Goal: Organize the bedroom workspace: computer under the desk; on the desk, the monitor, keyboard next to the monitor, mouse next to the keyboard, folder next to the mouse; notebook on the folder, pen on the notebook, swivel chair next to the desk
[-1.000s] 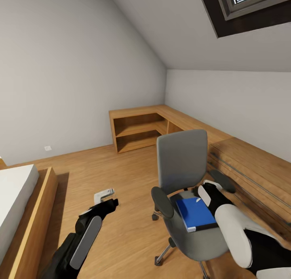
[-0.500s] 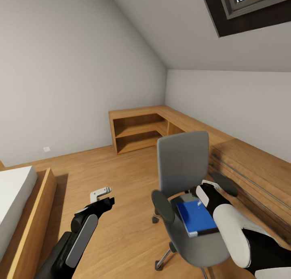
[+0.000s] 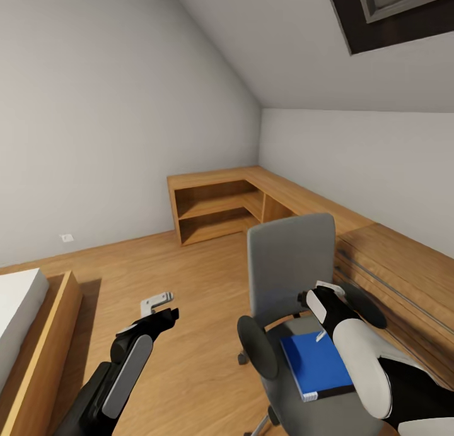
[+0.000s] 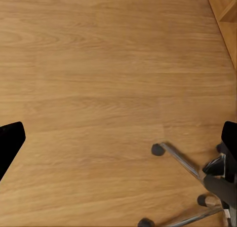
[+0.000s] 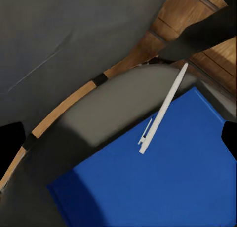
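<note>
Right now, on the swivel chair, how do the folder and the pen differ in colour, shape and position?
The folder is bright blue, while the pen is white. The folder is a broad flat rectangle; the pen is a thin stick with a clip. The folder lies directly on the grey seat of the swivel chair, whereas the pen rests on the folder, its tip reaching past the folder's edge. Both lie flat on the chair.

The left arm (image 3: 123,366) reaches forward and low, its black forearm ending in a pale gripper (image 3: 157,302) with nothing between the fingers, which stand apart at the edges of the left wrist view. The right arm (image 3: 372,360), white over black, bends inward, its gripper (image 3: 321,297) pointing down, fingers spread and empty.
</note>
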`<state>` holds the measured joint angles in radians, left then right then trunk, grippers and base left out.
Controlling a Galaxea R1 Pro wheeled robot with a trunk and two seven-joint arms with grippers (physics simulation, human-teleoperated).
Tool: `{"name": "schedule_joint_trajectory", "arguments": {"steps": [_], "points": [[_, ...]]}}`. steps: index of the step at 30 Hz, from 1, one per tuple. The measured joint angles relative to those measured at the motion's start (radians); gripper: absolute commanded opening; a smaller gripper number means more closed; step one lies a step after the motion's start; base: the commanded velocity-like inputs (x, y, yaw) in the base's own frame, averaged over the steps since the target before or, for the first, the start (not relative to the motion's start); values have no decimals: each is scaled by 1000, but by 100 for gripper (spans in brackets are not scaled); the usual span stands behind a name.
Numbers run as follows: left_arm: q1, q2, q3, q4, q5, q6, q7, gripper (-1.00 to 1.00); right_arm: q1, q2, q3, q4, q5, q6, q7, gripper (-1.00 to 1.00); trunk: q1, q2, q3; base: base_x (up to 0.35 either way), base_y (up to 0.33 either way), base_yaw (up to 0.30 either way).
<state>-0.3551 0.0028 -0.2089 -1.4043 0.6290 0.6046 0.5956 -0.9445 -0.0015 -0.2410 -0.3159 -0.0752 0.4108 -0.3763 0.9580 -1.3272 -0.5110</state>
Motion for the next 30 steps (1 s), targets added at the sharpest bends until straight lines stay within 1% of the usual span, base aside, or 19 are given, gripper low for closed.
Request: {"name": "schedule_joint_trajectory", "arguments": {"steps": [3,6,8,9,12,13,17,30], "points": [[0,0,1,-11,3,1,0,100,0,-1,0,2,1,0,-4,100,0,0,0,25,0,0],[0,0,1,-47,16,4,-1,100,1,-6,1,3,2,-2,-5,100,0,0,0,8,0,0],[0,0,2,-86,40,5,-1,100,1,-16,1,4,2,-5,-6,100,0,0,0,3,0,0],[1,1,3,-113,63,6,0,100,1,-26,1,5,2,-14,-6,100,0,0,0,1,0,0],[3,2,5,-145,84,7,0,100,1,-39,1,18,1,-37,-6,100,0,0,0,0,0,0],[3,2,6,-152,88,7,0,100,0,-42,1,26,1,-43,-6,100,4,-7,-3,0,0,0],[3,3,6,-162,94,8,1,100,1,-47,1,39,0,-51,-5,100,19,-35,-16,0,0,0],[3,3,6,-164,95,8,1,100,1,-49,1,41,0,-54,-5,100,69,-126,-56,0,0,0]]}}
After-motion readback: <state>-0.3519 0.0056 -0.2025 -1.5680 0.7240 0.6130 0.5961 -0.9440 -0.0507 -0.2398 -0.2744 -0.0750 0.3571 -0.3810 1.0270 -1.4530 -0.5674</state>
